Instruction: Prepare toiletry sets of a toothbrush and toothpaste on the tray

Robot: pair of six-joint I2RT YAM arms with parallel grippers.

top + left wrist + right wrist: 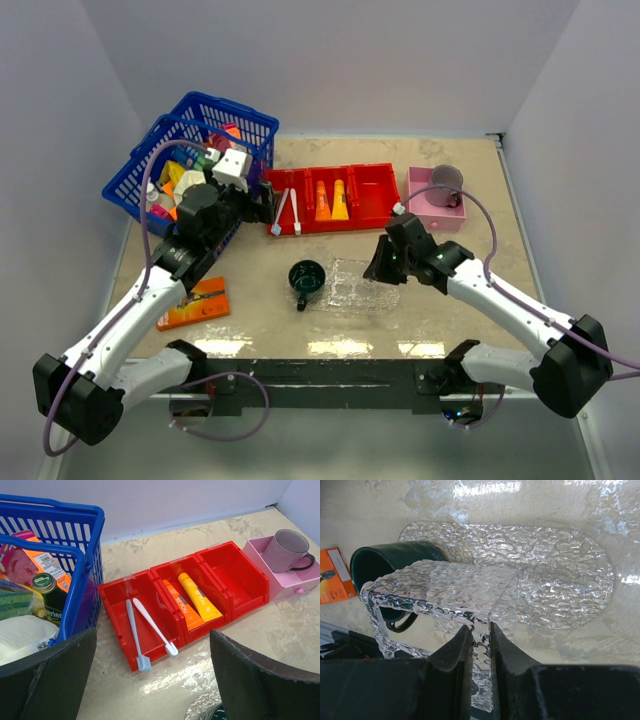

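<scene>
Left claw (154, 670): jaws wide apart, nothing in them, hanging over the tabletop (150, 545) just short of the red bin (240, 582)

Right claw (480, 630): clamped on the thin wall of a clear bumpy piece (445, 587) that looks raised off the tabletop. Can't tell if it's a second tray or a cover. The flat oval tray (555, 580) lies just beyond this claw's tips, only a cup on it. Dark green cup (380, 562) is ahead-left of the claw, on the tray's end

My read: nothing is loaded yet and the first pick is a brush. The toothbrushes (152, 626) sit in the compartment straight ahead of the left claw, nearly touching at the far ends and spread at the heads nearest the claw. Drop on one handle at the spread end, jaws across it, or both get pinched. Mind the compartment walls. The right claw's piece should be out of the way of the tray before any drop

Count:
- 2 toothbrushes
- 2 tubes, orange tube (179, 607) and yellow-orange tube (200, 597), one compartment to the right
- 1 bin with 3 compartments
- 1 tray, 1 clear piece, 1 cup
- 1 pink box (295, 582) holding 1 mug (285, 550)
- 1 blue basket (90, 540)
- 1 orange flat pack (198, 300)
</scene>
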